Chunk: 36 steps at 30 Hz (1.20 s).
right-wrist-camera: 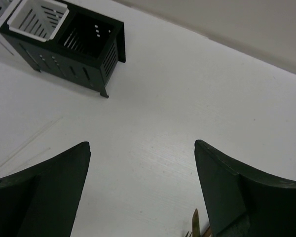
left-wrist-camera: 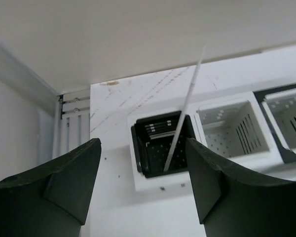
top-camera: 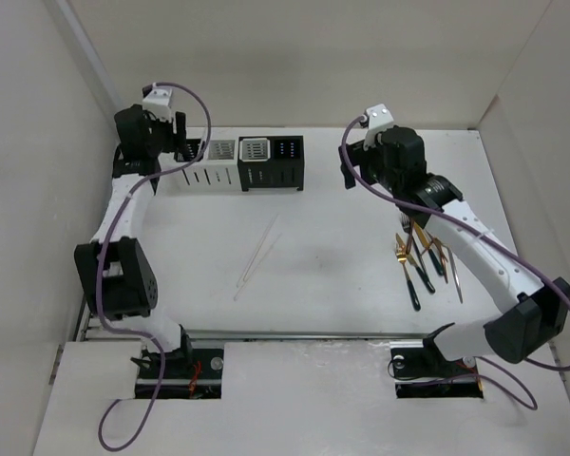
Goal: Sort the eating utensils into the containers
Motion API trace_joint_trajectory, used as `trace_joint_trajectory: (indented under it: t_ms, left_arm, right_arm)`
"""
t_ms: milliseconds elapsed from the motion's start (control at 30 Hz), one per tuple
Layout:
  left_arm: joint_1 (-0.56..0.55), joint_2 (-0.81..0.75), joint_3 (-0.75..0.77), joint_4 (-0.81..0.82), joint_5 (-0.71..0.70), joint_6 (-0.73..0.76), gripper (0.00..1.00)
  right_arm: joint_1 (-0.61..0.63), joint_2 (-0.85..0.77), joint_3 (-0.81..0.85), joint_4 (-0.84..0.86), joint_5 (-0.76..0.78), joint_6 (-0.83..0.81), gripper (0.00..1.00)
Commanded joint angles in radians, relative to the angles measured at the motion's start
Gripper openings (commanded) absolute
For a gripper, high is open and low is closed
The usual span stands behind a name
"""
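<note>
Four slotted containers stand in a row at the back left: a white pair (top-camera: 201, 176) and a black pair (top-camera: 275, 174). My left gripper (top-camera: 179, 144) hangs open and empty above the leftmost one (left-wrist-camera: 160, 148), where one thin white stick (left-wrist-camera: 185, 106) stands leaning. Two more thin sticks (top-camera: 256, 252) lie mid-table. Gold forks and dark-handled utensils (top-camera: 420, 258) lie at the right. My right gripper (top-camera: 385, 176) is open and empty just behind them, above the table. In its wrist view a gold fork tip (right-wrist-camera: 195, 219) shows by the right finger.
Cardboard walls close in the table on the left, back and right. Purple cables loop over both arms. The left wrist view shows a white container (left-wrist-camera: 232, 128) next to the leftmost one. The right wrist view shows the black container (right-wrist-camera: 89, 44) far ahead.
</note>
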Motion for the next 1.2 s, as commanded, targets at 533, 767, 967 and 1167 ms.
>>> trace_joint_trajectory:
  t_ms: [533,767,967,1167]
  left_arm:
    - [-0.575,-0.251,-0.471,-0.569,0.039,0.235,0.49]
    - [-0.575,-0.146,-0.426,-0.521,-0.013,0.193,0.30]
    - [-0.575,-0.105,-0.426,-0.500,-0.033,0.184,0.29]
    - [-0.575,-0.071,-0.437,-0.478,-0.077,0.195,0.29]
  right_arm:
    - [0.032,-0.275,-0.243,-0.004,0.039,0.133,0.78]
    - [0.041,-0.346,-0.288,-0.013,0.057,0.160,0.77]
    - [0.041,-0.378,-0.297,-0.022,0.088,0.160,0.77]
    - [0.041,-0.400,-0.297,-0.050,0.106,0.160,0.77]
